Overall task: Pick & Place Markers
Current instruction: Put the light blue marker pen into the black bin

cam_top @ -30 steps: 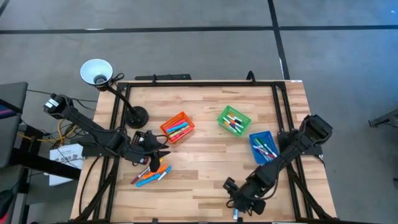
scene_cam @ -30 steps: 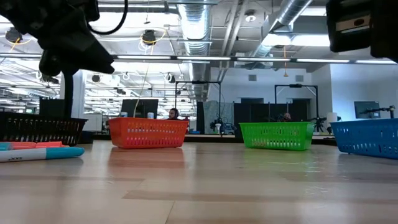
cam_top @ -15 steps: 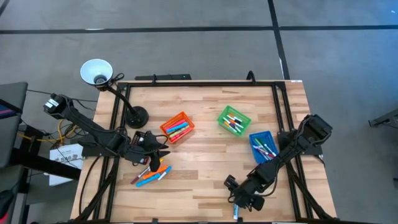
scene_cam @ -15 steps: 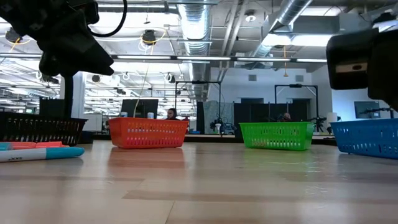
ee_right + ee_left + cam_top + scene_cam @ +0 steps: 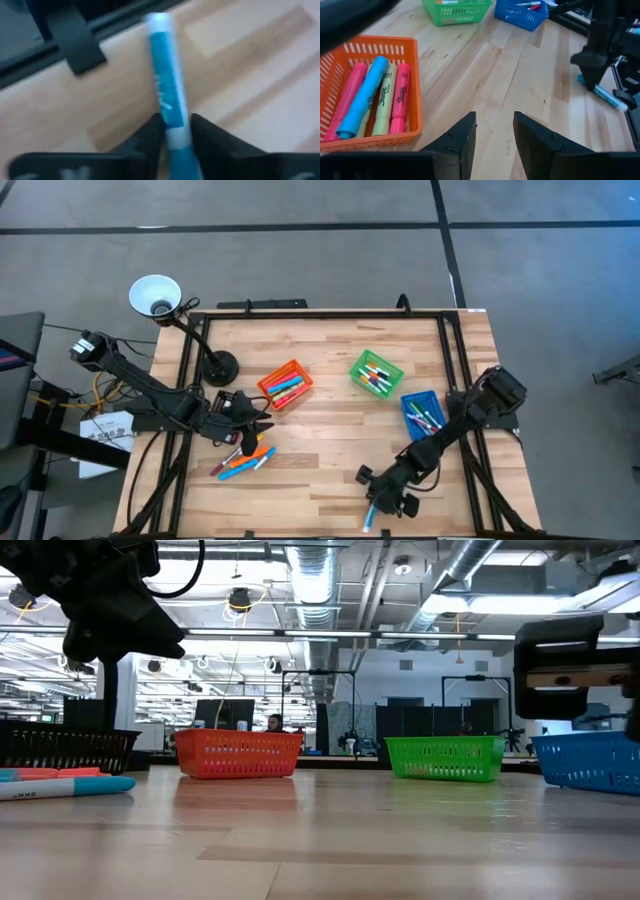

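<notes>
Blue marker btwn right jaws.

The highlighters in the orange bin read "Sharpie" along their barrels

Blue marker; orange bin; green bin.
</notes>
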Motion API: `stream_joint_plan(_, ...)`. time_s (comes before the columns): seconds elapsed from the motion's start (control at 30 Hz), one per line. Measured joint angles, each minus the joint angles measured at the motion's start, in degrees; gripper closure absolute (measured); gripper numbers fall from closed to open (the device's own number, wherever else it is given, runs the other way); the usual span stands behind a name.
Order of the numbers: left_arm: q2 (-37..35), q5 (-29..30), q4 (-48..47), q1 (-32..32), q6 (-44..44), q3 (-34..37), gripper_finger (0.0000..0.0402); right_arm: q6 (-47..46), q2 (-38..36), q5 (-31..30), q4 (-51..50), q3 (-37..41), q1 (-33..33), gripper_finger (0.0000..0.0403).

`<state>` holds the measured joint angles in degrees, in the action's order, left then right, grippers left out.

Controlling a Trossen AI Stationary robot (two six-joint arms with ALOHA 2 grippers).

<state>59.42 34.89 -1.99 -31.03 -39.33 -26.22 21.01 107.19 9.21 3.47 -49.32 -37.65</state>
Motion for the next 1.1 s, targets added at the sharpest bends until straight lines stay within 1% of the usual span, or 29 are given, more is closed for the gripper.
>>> stream_joint_plan(0.1,0.0,0.1,0.0,0.0,0.0,0.0,0.0275,0.0,0.5,-0.2,3.7,0.0,0.9,0.0354)
stream_joint_plan(0.2,0.0,0.2,0.3,0.0,0.0,0.0,0.0275,0.0,0.5,-1.9,4.1,-1.1,2.3,0.0353)
stream_joint_plan(0.27,0.0,0.8,0.6,0.0,0.0,0.0,0.0275,-0.9,0.0,-5.9,3.8,-2.4,3.6,0.0353)
stream_joint_plan(0.37,0.0,2.7,1.5,0.0,0.0,0.0,0.0275,-5.0,-2.0,-15.9,2.6,-4.8,5.0,0.0353)
stream_joint_plan(0.43,0.0,3.3,2.1,0.0,0.0,0.0,0.0275,-5.7,-3.3,-21.5,0.6,-6.0,6.0,0.0341)
stream_joint_plan(0.5,0.0,2.9,2.9,0.0,0.9,0.0,0.0275,-4.5,-4.9,-26.2,-1.6,-6.5,7.3,0.0326)
stream_joint_plan(0.6,0.4,2.7,4.9,0.0,6.6,0.0,0.0275,-2.5,-7.2,-33.0,-1.3,-6.8,10.0,0.0319)
stream_joint_plan(0.67,1.1,2.6,7.3,0.4,11.6,0.0,0.0275,-2.1,-8.1,-35.9,-1.2,-6.8,12.4,0.0328)
stream_joint_plan(0.77,2.7,2.5,12.6,1.8,18.2,-0.1,0.0274,-4.9,-8.5,-37.0,-1.5,-6.8,16.4,0.0348)
stream_joint_plan(0.83,3.6,1.7,16.5,4.0,23.6,-0.1,0.0269,-6.2,-8.5,-36.8,-1.4,-6.8,19.1,0.035)
stream_joint_plan(0.93,4.6,-4.0,20.7,8.9,29.2,-0.1,0.0256,-8.5,-8.5,-36.9,-1.4,-6.8,22.8,0.0346)
stream_joint_plan(1.0,5.4,-8.6,21.5,12.7,30.3,-0.1,0.0244,-10.6,-8.5,-36.8,-1.4,-6.8,24.9,0.0335)
stream_joint_plan(1.1,7.2,-12.6,21.4,17.8,30.3,-0.1,0.0227,-12.9,-8.5,-36.3,-1.9,-6.8,26.6,0.0324)
